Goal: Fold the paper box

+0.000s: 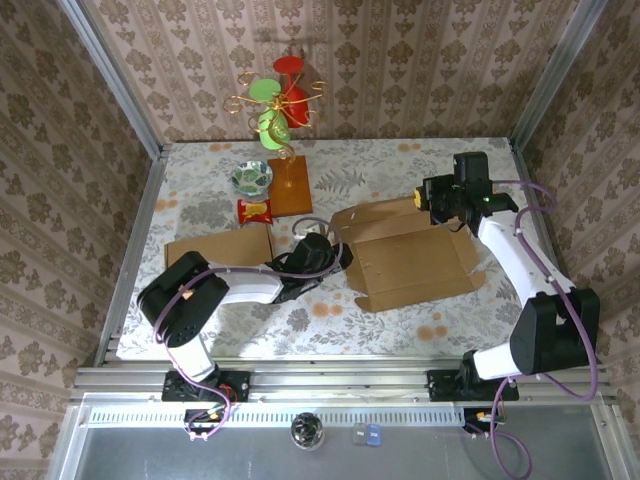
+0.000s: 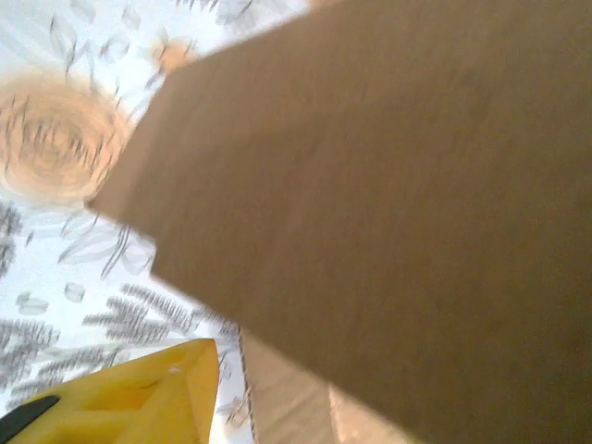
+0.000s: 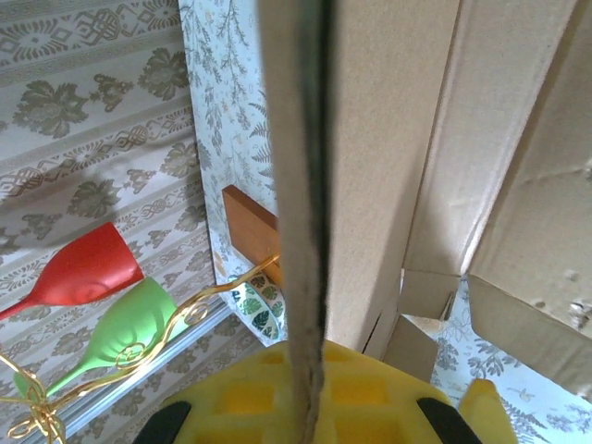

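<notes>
The paper box (image 1: 410, 255) is brown cardboard, lying mostly flat at the table's centre-right with its flaps spread. My right gripper (image 1: 440, 205) is at its far right corner, shut on a raised flap edge (image 3: 301, 185) that runs down between the yellow pads (image 3: 231, 402). My left gripper (image 1: 335, 255) is low at the box's left side. In the left wrist view a blurred box flap (image 2: 388, 203) lies close in front. One yellow finger (image 2: 148, 393) shows at the lower left, clear of the cardboard edge, and the other finger is hidden.
A second flat cardboard sheet (image 1: 220, 245) lies at the left. Behind it are a red snack packet (image 1: 255, 210), a leaf-patterned bowl (image 1: 252, 177) and a wooden base (image 1: 290, 185) carrying a gold wire stand with red and green glasses (image 1: 280, 95). Patterned walls enclose the table.
</notes>
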Controlling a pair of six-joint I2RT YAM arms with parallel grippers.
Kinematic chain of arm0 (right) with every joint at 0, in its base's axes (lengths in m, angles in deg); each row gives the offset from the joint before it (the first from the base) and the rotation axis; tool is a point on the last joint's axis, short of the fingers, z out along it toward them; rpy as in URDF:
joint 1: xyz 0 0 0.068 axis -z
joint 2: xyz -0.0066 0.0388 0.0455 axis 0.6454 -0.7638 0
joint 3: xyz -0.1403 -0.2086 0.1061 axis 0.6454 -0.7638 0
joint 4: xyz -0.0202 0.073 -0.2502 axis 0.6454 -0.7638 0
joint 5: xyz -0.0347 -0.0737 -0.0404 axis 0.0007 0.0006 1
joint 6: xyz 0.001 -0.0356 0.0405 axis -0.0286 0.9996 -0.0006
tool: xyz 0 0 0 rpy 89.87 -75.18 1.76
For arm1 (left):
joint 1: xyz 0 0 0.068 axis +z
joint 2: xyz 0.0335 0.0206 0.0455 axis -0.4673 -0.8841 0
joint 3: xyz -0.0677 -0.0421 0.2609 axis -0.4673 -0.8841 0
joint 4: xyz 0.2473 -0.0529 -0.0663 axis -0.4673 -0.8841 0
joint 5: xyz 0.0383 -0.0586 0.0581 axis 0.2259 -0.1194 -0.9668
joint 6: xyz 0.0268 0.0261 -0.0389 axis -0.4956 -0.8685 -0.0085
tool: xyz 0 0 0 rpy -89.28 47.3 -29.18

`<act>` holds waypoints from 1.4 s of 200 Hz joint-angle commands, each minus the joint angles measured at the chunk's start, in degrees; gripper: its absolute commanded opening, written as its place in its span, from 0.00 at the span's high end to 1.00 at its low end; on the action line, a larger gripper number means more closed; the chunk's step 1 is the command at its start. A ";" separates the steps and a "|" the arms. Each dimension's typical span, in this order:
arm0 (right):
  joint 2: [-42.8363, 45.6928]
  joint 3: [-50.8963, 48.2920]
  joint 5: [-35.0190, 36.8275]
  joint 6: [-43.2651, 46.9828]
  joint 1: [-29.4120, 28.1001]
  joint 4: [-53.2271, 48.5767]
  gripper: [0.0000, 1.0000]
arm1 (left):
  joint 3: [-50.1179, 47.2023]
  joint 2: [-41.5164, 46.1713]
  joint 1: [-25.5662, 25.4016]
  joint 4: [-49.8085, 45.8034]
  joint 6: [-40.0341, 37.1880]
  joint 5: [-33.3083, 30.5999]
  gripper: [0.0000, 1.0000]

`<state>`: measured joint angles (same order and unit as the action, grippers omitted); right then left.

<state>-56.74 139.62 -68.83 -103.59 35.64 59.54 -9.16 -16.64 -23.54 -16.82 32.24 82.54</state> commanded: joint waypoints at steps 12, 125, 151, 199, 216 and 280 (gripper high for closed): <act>3.17 2.41 1.74 -3.35 0.06 -4.84 1.00 | -4.20 2.64 -0.37 8.95 -4.68 -3.98 0.52; 10.50 7.02 1.32 -15.46 4.06 -9.52 1.00 | -10.33 6.60 10.71 18.95 2.01 7.27 0.53; 10.96 7.49 0.57 -17.78 4.88 -8.74 1.00 | -7.97 1.17 10.90 25.92 3.33 7.79 0.48; 11.52 6.88 -1.08 -19.93 5.71 -7.56 1.00 | -4.72 -6.70 12.53 36.39 7.62 9.88 0.46; 11.62 6.39 -1.29 -20.58 5.79 -7.10 1.00 | -3.00 -8.60 12.51 37.22 8.59 11.17 0.45; 11.38 5.23 -2.01 -21.41 5.85 -4.36 1.00 | -0.99 -12.88 12.48 42.98 11.56 11.57 0.44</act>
<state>-46.66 145.20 -69.46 -123.26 41.24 52.42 -11.54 -29.18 -11.03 22.11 42.69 92.86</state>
